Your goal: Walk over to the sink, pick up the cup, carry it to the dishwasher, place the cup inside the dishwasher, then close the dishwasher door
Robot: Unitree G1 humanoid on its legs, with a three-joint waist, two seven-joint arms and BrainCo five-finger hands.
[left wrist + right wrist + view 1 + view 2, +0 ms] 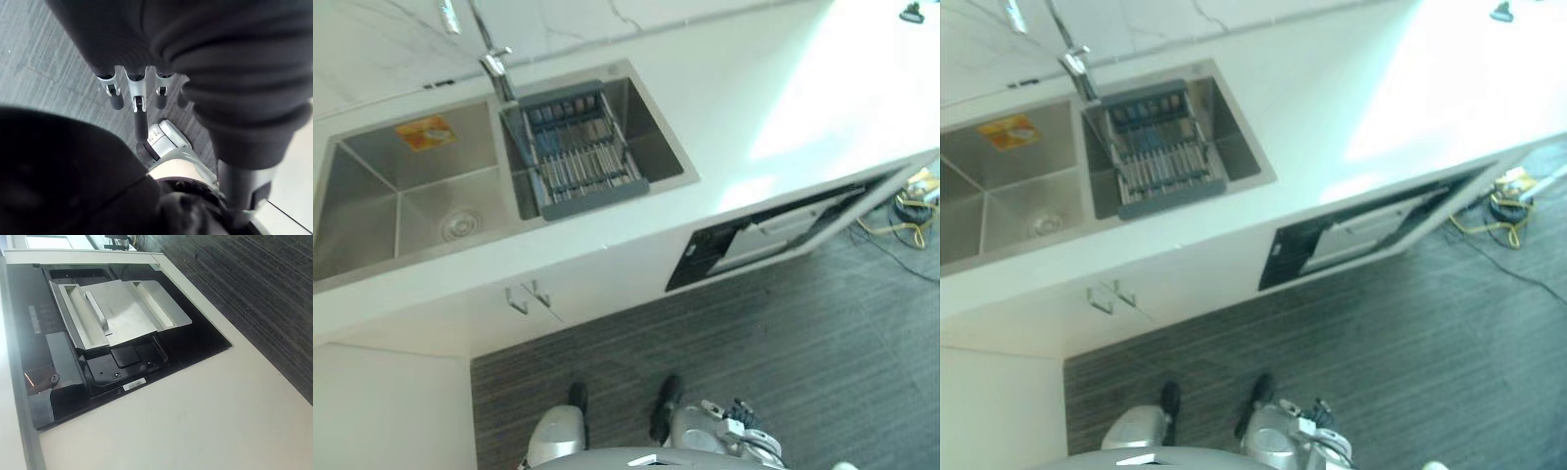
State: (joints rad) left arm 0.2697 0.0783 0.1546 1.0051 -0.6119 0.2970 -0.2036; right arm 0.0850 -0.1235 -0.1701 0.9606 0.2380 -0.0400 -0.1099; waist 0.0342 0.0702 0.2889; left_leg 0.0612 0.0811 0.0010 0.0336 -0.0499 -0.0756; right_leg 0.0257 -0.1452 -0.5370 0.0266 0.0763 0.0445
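Note:
A steel double sink (406,201) is set into the white counter (783,88) ahead of me. A grey dish rack (579,152) lies across its right basin. To the right, under the counter, is the dishwasher (773,235) with a black front; its door looks ajar at the top. The right wrist view shows that black front (195,340) from close up, with a pale grey recessed part (122,308) in it. My left hand (138,112) hangs at my side over the floor, its fingers straight and holding nothing.
A tall faucet (494,64) stands behind the sink, and an orange sticker (426,130) lies in the left basin. Two cabinet handles (533,299) stick out below the sink. Yellow cabling (913,201) lies on the dark striped floor (754,343) at the far right.

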